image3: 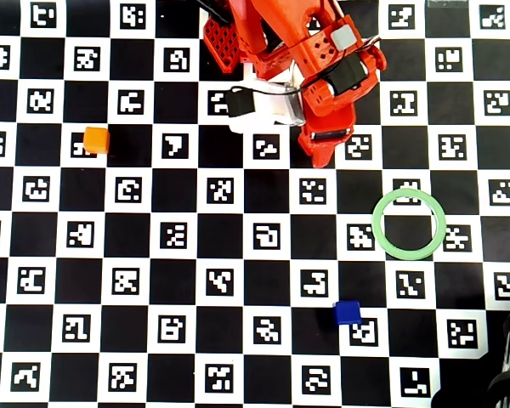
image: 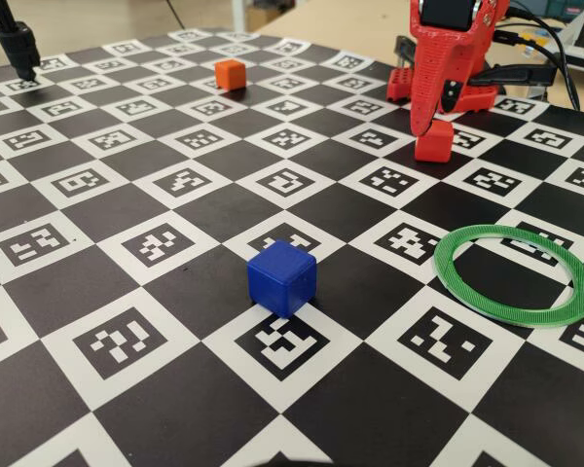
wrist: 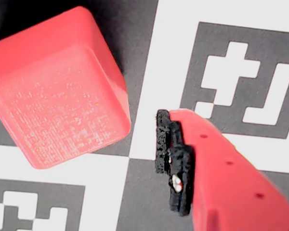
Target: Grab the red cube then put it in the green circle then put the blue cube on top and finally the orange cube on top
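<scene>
Fixed view: low, near the board's front edge, facing the arm across it. Overhead view: straight down, checkered board (image3: pixel 144 280) running past the frame. Wrist view: very close above the board. All share the board.

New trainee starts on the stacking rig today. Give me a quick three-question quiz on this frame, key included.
1. True or false: the green circle is empty.
2. In the fixed view, which cube sits nearest the claw? A) blue cube B) orange cube C) red cube
3. Fill in: in the wrist view the red cube rests on the ____.

Key: 1 true. 2 C. 3 board, beside the claw's padded finger, not gripped.
</scene>
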`<move>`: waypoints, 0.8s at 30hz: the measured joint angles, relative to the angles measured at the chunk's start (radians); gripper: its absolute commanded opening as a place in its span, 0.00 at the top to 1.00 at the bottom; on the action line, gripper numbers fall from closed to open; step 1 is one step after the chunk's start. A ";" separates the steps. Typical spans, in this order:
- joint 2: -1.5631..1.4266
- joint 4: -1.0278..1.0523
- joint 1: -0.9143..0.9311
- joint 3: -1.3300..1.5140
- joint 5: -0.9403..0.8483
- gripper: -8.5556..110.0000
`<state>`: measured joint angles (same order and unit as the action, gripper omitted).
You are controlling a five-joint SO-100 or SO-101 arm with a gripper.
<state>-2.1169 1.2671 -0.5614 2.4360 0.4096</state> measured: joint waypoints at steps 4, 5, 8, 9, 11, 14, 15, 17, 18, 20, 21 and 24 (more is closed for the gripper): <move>0.000 0.000 -0.003 0.014 0.000 0.62; 0.000 0.000 -0.003 0.017 0.000 0.62; 0.000 -0.020 -0.003 0.029 -0.015 0.63; 0.000 -0.026 -0.003 0.032 -0.023 0.63; 0.000 -0.035 -0.003 0.040 -0.032 0.63; 0.000 -0.058 -0.005 0.040 -0.034 0.63; 0.000 -0.064 -0.008 0.040 -0.041 0.63; 0.000 -0.074 -0.014 0.040 -0.049 0.63; 0.000 -0.078 -0.017 0.040 -0.054 0.63; 0.000 -0.094 -0.020 0.040 -0.071 0.63; 0.000 -0.095 -0.020 0.040 -0.080 0.63; 0.000 -0.095 -0.020 0.040 -0.104 0.63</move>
<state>-2.1169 1.1720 -0.5814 2.4758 0.3053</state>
